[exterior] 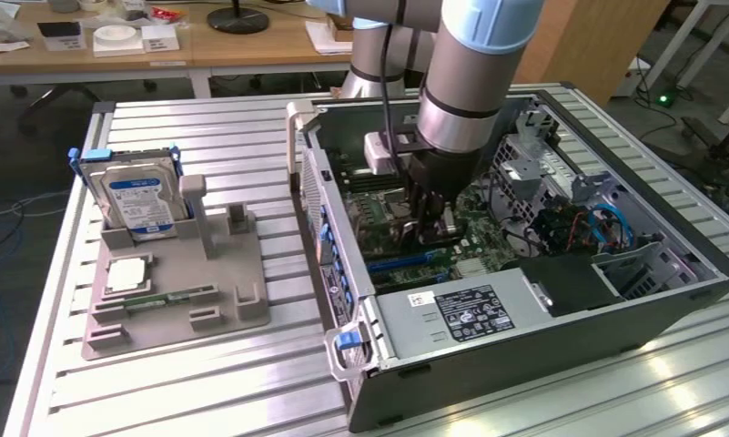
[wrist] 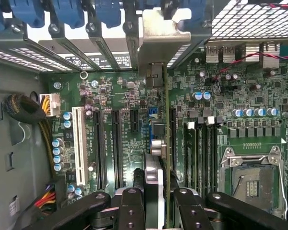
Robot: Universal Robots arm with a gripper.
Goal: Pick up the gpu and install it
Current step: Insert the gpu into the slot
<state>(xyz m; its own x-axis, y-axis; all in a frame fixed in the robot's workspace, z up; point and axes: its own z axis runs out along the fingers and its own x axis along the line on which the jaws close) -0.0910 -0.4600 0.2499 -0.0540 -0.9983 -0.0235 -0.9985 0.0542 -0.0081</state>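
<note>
While the jaws (wrist: 153, 211) clamp the gpu (wrist: 156, 143) edge-on, the pickup is done and the card stands upright down inside the open case (exterior: 655, 300), over the motherboard (wrist: 110, 96) slots. In the wrist view its pale bracket (wrist: 163, 33) reaches, at twelve o'clock, to the rear slot covers with blue latches (wrist: 67, 12). Whether the card edge is seated in a slot I cannot tell, so the install is under way, not shown finished. Farther off, at nine o'clock of the case on the bench (exterior: 194, 146), the holder (exterior: 182, 291) keeps the hard drive (exterior: 139, 200).
</note>
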